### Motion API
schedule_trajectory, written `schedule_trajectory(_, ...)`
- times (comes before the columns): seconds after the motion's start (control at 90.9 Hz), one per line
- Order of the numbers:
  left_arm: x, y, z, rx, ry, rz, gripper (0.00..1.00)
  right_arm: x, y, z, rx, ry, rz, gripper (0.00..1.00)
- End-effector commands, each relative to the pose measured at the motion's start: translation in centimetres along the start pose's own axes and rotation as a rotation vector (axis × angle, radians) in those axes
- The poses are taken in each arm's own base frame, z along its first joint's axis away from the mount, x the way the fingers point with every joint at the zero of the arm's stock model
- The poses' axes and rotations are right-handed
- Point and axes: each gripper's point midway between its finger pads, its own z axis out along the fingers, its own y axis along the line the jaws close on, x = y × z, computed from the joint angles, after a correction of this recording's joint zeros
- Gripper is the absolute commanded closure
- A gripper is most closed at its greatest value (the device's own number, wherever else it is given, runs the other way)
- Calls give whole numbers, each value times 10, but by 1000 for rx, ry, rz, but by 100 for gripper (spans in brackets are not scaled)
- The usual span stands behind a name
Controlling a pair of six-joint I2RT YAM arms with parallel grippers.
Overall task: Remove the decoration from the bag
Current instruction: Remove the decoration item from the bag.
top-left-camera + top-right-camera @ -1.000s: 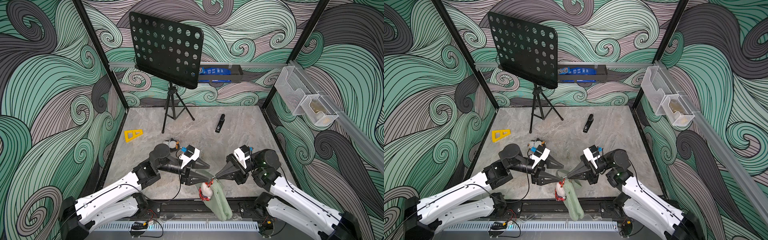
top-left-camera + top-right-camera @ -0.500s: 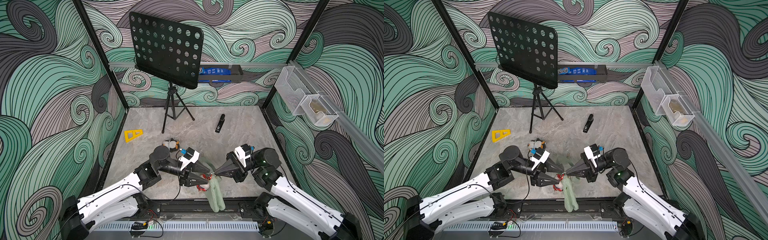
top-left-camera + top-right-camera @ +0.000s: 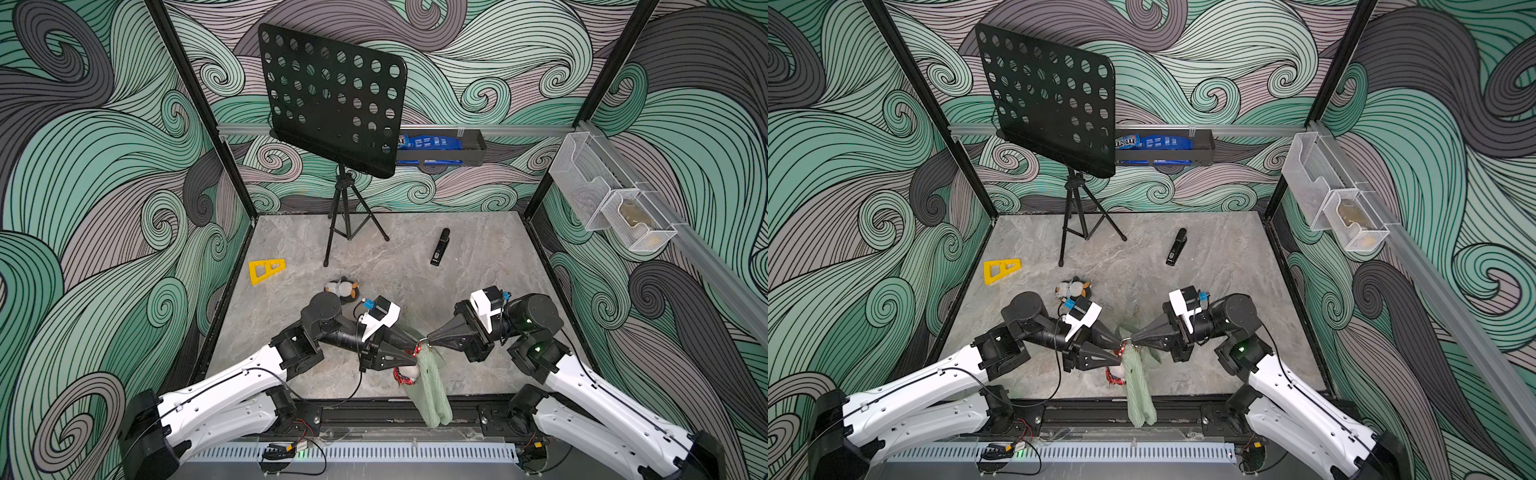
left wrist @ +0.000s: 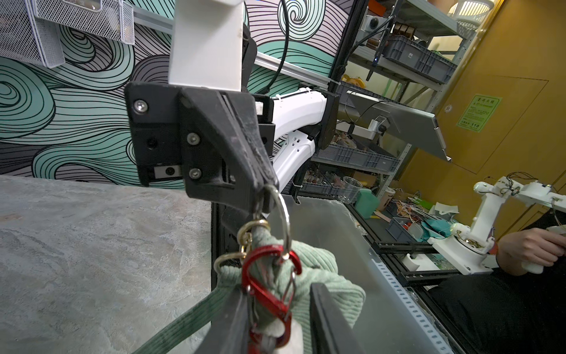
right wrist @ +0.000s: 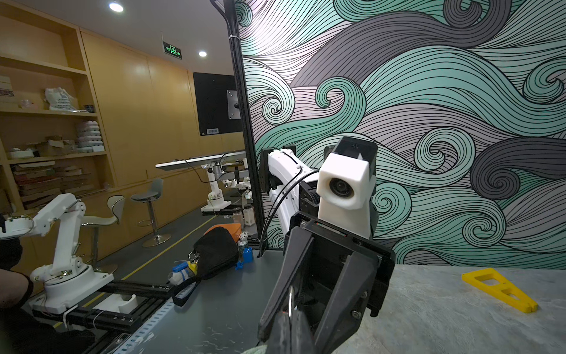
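Observation:
The sage-green bag hangs over the table's front edge from a silver ring. My right gripper is shut on that ring, whose metal shows between its tips. The decoration is a red carabiner on the same ring, with a white and red plush dangling under it. My left gripper straddles the carabiner. One of its fingers touches the clip, while a gap remains on the other side. The bag's strap trails down toward the table.
A black music stand on a tripod stands at the back. On the marble table lie a yellow triangle, a black stapler and a small plush toy behind my left wrist. The front rail runs just below the bag.
My left gripper has stayed beside the carabiner and its jaws have narrowed around it. The bag has swung slightly. The right gripper keeps its hold on the ring.

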Motion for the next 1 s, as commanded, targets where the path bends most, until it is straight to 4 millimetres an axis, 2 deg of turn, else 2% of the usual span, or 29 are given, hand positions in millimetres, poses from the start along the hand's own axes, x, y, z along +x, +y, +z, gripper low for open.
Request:
schedule_trajectory(0.0,-3,-2,0,-1,-9,22,68,-13,0,1,19,-18,-50,100)
schedule_trajectory(0.319,-2,4,-2,-47,-12,29,75,-11,-3,2,27,-11,-50,100)
schedule_trajectory(0.726,0,13,-6,-118,-7,25,92,-15,-1,0,46,-16,-68,100)
schedule_trajectory(0.99,-1,14,-11,-158,-15,33,96,-15,-4,-2,79,-12,-67,100)
